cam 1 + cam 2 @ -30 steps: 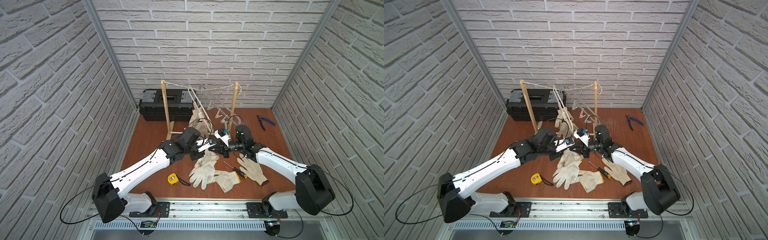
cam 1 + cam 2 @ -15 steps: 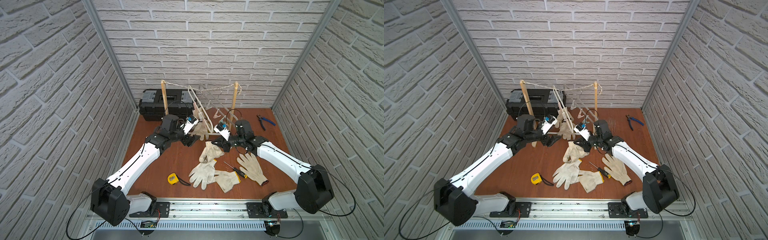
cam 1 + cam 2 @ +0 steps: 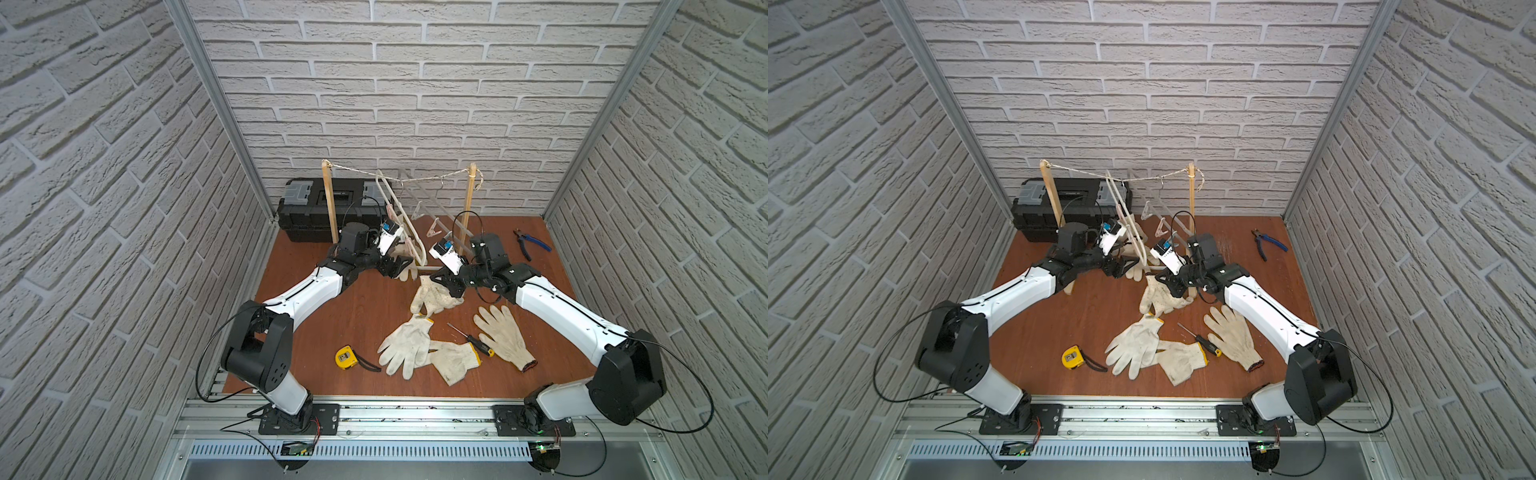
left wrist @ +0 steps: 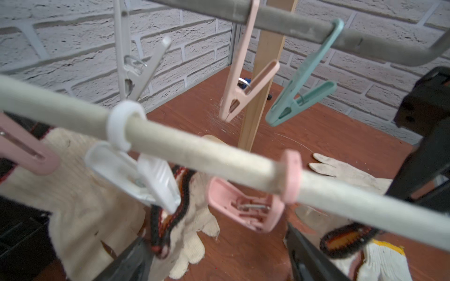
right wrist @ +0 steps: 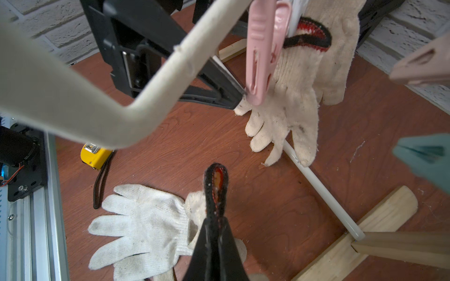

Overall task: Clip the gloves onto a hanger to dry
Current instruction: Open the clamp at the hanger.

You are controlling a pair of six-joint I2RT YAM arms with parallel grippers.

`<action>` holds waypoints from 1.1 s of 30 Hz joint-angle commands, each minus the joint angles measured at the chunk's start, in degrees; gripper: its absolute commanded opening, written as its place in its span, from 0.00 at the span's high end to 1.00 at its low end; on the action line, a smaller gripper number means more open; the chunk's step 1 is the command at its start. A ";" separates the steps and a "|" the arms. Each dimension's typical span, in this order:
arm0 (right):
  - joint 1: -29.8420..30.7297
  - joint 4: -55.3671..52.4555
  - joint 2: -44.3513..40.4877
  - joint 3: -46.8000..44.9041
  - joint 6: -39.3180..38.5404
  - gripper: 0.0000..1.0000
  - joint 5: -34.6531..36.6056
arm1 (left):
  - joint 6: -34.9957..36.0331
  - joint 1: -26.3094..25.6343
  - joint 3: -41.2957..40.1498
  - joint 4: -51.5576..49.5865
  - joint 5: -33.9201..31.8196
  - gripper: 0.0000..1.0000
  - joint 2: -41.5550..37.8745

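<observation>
In both top views the left gripper (image 3: 400, 267) gaped empty while the right gripper (image 3: 448, 286) clamped a glove (image 3: 432, 297) at mid-table (image 3: 332, 328); the left wrist view showed another glove (image 4: 73, 206) hung from the hanger (image 4: 194, 153); the right wrist view showed the red-edged cuff (image 5: 216, 180) pinched.
</observation>
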 commanded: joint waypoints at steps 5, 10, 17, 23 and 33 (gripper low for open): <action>-0.20 -2.43 -2.97 3.80 -0.65 0.98 1.51 | -3.07 0.21 1.83 11.76 2.77 0.14 2.58; -0.15 -3.38 -3.36 5.14 -0.76 0.98 1.51 | -4.54 0.23 2.16 14.95 3.85 0.17 3.76; 0.20 -4.18 -3.04 6.24 -0.87 0.98 1.32 | -7.02 0.18 3.08 17.47 6.71 0.26 4.74; 0.46 -4.81 -2.83 6.79 -1.16 0.98 1.69 | -7.54 0.14 3.43 17.47 7.70 0.29 4.92; 0.54 -5.08 -3.00 6.26 -1.45 0.98 2.71 | -2.13 -0.12 0.38 10.55 4.46 0.17 0.09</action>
